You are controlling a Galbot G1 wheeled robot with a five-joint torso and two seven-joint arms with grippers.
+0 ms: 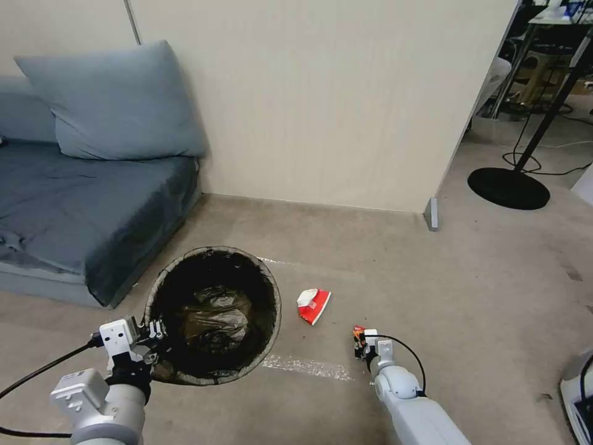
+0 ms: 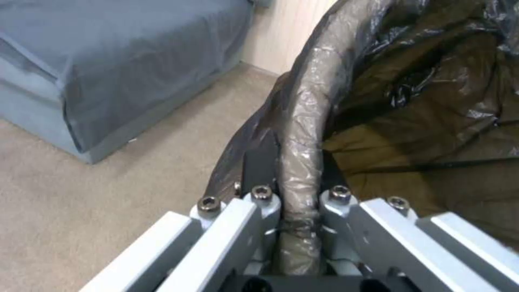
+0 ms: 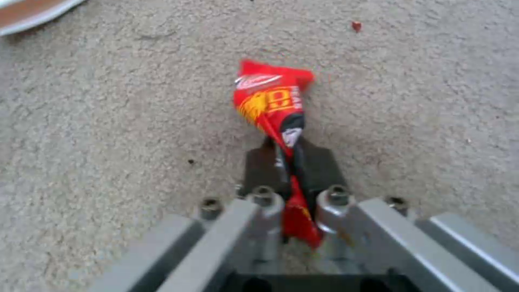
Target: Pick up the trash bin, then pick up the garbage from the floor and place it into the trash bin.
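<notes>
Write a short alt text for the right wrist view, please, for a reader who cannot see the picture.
The right gripper is shut on a crumpled red and yellow plastic snack wrapper, whose free end sticks out past the fingertips over beige carpet. A small red crumb lies on the carpet farther away.

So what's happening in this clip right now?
A two-armed robot is clearing litter off a carpeted floor. Its left pincer is clamped on the rim of the trash bin, holding it beside the grey sofa. The right pincer is shut on a red snack wrapper down at the carpet. A red-and-white carton lies on the floor between them.
</notes>
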